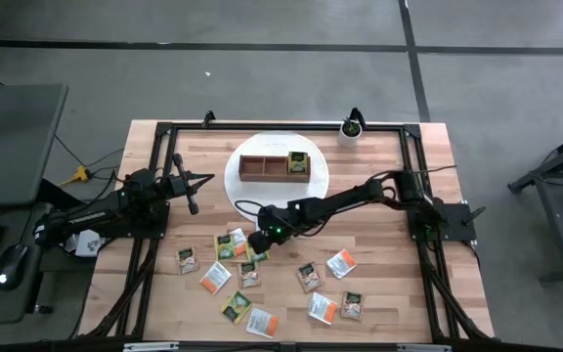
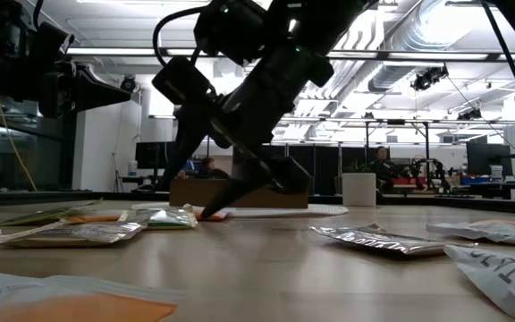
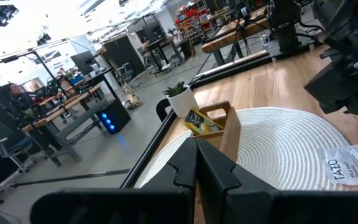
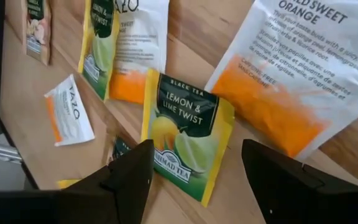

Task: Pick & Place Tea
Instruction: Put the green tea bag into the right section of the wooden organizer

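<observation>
Several small tea sachets lie flat and scattered on the near half of the wooden table. My right gripper is low over them, open. In the right wrist view its fingers stand on either side of a green-yellow "Lemon & Lime Twist" sachet, which lies flat on the table between white-orange sachets. In the low view the right gripper points down, close to the tabletop. The brown wooden box sits on a round white mat and holds one green sachet. My left gripper waits, shut, left of the mat.
The white mat lies under the box at the table's far middle. A small potted plant stands at the far edge. Black frame rails run along the table's sides. Bare wood shows between the mat and the sachets.
</observation>
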Controlling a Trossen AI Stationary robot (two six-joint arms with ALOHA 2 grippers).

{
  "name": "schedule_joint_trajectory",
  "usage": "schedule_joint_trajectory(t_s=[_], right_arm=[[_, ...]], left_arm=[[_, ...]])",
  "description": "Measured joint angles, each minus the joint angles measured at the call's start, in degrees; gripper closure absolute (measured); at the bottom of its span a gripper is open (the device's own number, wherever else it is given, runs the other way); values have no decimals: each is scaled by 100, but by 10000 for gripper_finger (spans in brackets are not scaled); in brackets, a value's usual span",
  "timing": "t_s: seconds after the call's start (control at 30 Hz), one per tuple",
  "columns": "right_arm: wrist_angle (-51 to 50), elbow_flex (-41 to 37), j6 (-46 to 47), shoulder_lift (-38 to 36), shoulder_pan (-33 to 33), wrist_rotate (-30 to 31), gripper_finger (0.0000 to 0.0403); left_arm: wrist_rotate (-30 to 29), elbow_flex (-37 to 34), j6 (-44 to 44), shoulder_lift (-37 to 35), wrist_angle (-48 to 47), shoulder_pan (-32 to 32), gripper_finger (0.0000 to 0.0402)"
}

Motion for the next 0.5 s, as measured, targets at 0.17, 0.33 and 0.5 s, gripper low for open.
schedule_joint_trajectory(t_s=[0.17,0.33,0.5], right_arm=[[77,0,0,24,-1,30,162],[127,0,-18,39,-1,40,163],[233,0,-24,39,-19,60,162]], left_arm=[[0,0,-1,0,2,-1,401],[0,2,1,0,0,-1,401],[0,0,-1,0,1,0,401]])
